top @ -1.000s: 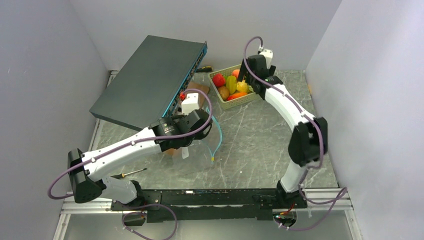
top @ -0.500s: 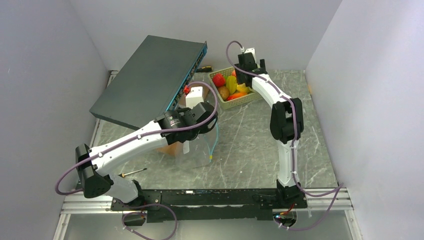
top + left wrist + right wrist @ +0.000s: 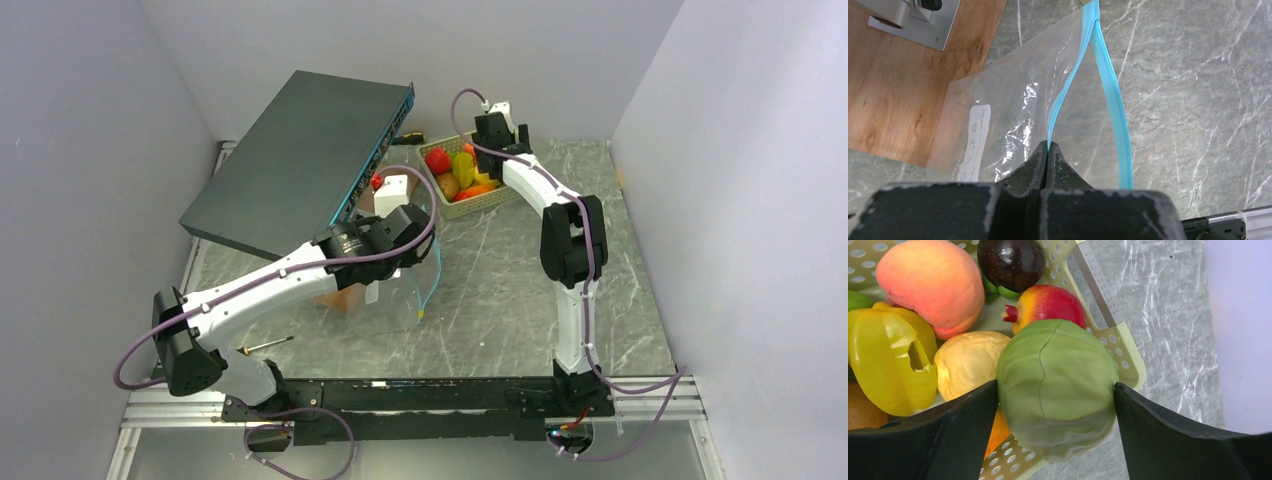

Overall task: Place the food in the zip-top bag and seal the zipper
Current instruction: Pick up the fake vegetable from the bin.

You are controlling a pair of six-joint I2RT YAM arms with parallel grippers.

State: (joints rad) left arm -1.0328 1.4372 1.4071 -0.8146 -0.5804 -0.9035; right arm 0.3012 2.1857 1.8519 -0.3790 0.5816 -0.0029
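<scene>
My left gripper (image 3: 1048, 148) is shut on the near teal-blue zipper strip (image 3: 1068, 82) of the clear zip-top bag (image 3: 1013, 105). It holds the mouth open above the marble table; the far strip (image 3: 1115, 100) bows away. The bag's white label (image 3: 975, 135) faces up. In the top view this gripper (image 3: 403, 262) is over the bag (image 3: 415, 292). My right gripper (image 3: 1055, 390) is closing on a light green cabbage (image 3: 1058, 365) at the corner of the pale green basket (image 3: 1120, 340). A peach (image 3: 930, 282), a dark plum (image 3: 1010, 260), a red pomegranate (image 3: 1048, 302) and a yellow pepper (image 3: 888, 360) lie in the basket.
A large dark grey flat box (image 3: 300, 160) leans tilted at the back left. A wooden board (image 3: 898, 95) with a grey metal part (image 3: 913, 22) lies under the bag's left side. A screwdriver (image 3: 262, 345) lies near the left arm's base. The basket (image 3: 470, 203) stands at the back centre.
My right arm has swung left and lowered over the basket, with its gripper now down on the cabbage. My left gripper has shifted slightly right and back with the bag's strip.
</scene>
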